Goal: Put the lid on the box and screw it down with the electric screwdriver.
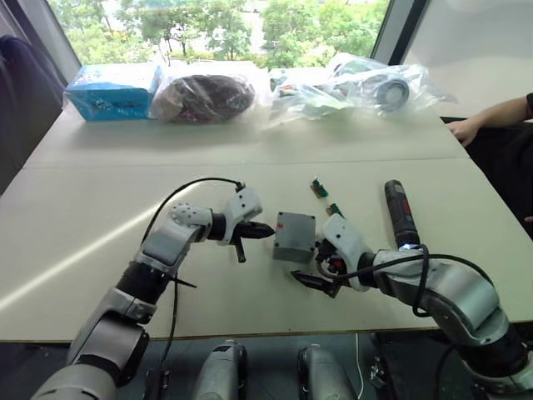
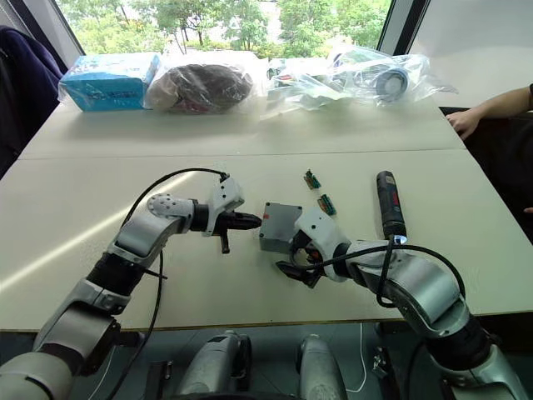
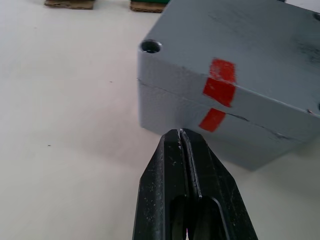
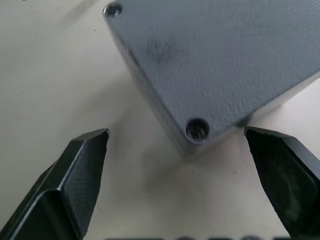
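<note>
Lid (image 3: 235,45) sits on the box (image 3: 220,135) mid-tabletop (image 1: 100,208). My left pincer (image 1: 265,231), fingers pressed together, points at its side; my right pincer (image 1: 312,282) gapes wide, empty. Electric screwdriver (image 1: 400,213) lies apart.

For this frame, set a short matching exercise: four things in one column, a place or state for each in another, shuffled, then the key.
Things:
1. left gripper
2. right gripper
3. lid
4. electric screwdriver

States:
A. lying on the table, untouched
B. fingers open, straddling a box corner
C. seated on the box
D. fingers shut, tips close to the box side

Pairs: 1-D, 2-B, 3-C, 4-A
</note>
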